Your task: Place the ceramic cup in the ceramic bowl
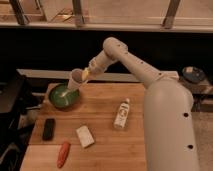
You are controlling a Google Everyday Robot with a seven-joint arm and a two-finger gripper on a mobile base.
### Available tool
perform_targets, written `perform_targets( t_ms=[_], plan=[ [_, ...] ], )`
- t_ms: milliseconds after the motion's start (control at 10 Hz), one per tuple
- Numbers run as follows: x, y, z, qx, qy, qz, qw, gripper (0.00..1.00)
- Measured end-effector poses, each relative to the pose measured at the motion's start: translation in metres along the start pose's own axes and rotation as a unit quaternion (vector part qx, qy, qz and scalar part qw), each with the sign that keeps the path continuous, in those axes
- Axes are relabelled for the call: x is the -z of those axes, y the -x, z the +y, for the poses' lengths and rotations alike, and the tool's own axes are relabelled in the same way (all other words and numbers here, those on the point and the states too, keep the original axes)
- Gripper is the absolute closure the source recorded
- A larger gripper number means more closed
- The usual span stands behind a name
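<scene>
The green ceramic bowl (62,96) sits at the back left of the wooden table (105,145). My gripper (82,76) is shut on the small white ceramic cup (75,79) and holds it tilted just above the bowl's right rim. The cup's opening faces up. The white arm reaches in from the right.
A white bottle with a printed label (121,113) lies right of centre. A black rectangular object (48,128), a white block (84,136) and an orange-red carrot-like object (63,153) lie at the front left. A dark chair stands left of the table.
</scene>
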Motion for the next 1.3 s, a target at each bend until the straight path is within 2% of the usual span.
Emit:
perform_targets(
  t_ms=[200, 300, 500, 1000, 1100, 1300],
  plan=[
    [-0.014, 0.012, -0.003, 0.003, 0.0, -0.008, 1.0, 1.0],
    [-0.025, 0.022, -0.006, 0.007, -0.008, -0.014, 0.9998, 1.0],
    [-0.041, 0.026, -0.01, 0.008, -0.017, -0.012, 0.9998, 1.0],
    [-0.086, 0.012, -0.016, -0.003, -0.029, 0.03, 0.9991, 0.99],
    [-0.091, 0.009, -0.016, -0.004, -0.033, 0.037, 0.9988, 0.94],
    [-0.101, 0.006, -0.015, -0.005, -0.037, 0.05, 0.9981, 0.74]
  ],
)
